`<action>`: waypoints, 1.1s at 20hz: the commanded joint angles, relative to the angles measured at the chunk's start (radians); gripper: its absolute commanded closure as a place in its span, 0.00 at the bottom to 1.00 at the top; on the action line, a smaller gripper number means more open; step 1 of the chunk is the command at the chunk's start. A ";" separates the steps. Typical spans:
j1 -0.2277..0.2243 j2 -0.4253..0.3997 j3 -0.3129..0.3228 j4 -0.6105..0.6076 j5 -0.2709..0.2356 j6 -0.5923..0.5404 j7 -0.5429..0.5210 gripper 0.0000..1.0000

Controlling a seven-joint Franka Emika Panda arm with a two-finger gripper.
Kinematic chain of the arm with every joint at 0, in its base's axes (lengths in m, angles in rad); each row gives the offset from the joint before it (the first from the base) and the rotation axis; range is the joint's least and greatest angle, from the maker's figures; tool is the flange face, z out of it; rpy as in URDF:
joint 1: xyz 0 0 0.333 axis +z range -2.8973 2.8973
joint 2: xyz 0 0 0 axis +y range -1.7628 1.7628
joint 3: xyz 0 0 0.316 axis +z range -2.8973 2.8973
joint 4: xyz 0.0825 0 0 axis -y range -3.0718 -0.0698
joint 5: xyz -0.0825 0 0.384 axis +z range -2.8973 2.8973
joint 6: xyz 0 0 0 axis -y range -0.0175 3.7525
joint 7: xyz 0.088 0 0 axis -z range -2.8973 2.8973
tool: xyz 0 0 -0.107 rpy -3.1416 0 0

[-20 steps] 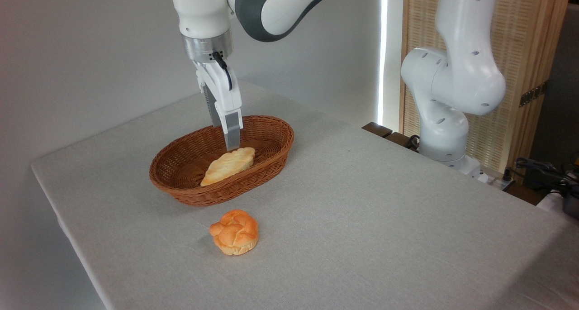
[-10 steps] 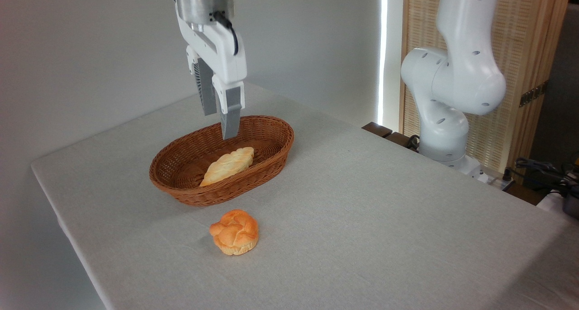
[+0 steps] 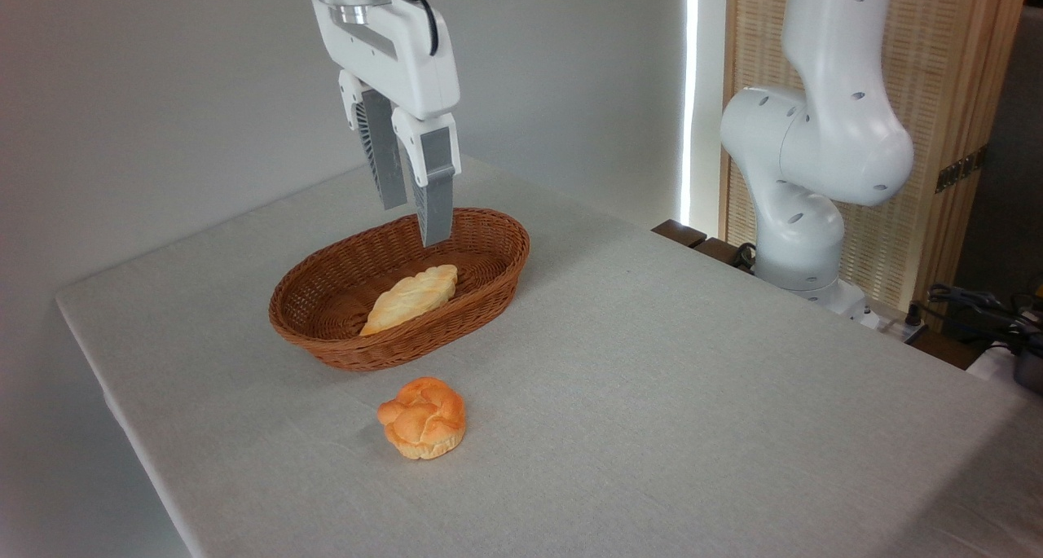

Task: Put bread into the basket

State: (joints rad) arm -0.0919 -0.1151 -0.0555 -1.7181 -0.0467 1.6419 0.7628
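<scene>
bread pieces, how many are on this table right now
2. The long pale braided loaf lies inside the wicker basket. The small round orange bun sits on the cloth in front of the basket, apart from it. Nothing appears hidden.

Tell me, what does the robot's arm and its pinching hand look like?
The arm is smooth, rounded and white, with small dark holes. The gripper has a white boxy body, a shiny metal ring on top, a black cable, and two long flat grey fingers.
</scene>
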 commanded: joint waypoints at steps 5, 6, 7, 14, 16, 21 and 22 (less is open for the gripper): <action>-0.002 0.029 0.003 0.041 0.013 -0.039 0.000 0.00; -0.002 0.029 0.003 0.041 0.013 -0.039 0.001 0.00; -0.002 0.029 0.003 0.041 0.013 -0.039 0.001 0.00; 0.014 0.028 0.003 0.040 0.013 -0.039 0.000 0.00; 0.023 0.028 0.003 0.041 0.011 -0.039 0.004 0.00; 0.024 0.028 0.003 0.040 0.011 -0.039 0.000 0.00; 0.024 0.028 0.003 0.041 0.011 -0.039 0.004 0.00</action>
State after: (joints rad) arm -0.0674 -0.0961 -0.0552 -1.7035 -0.0461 1.6382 0.7628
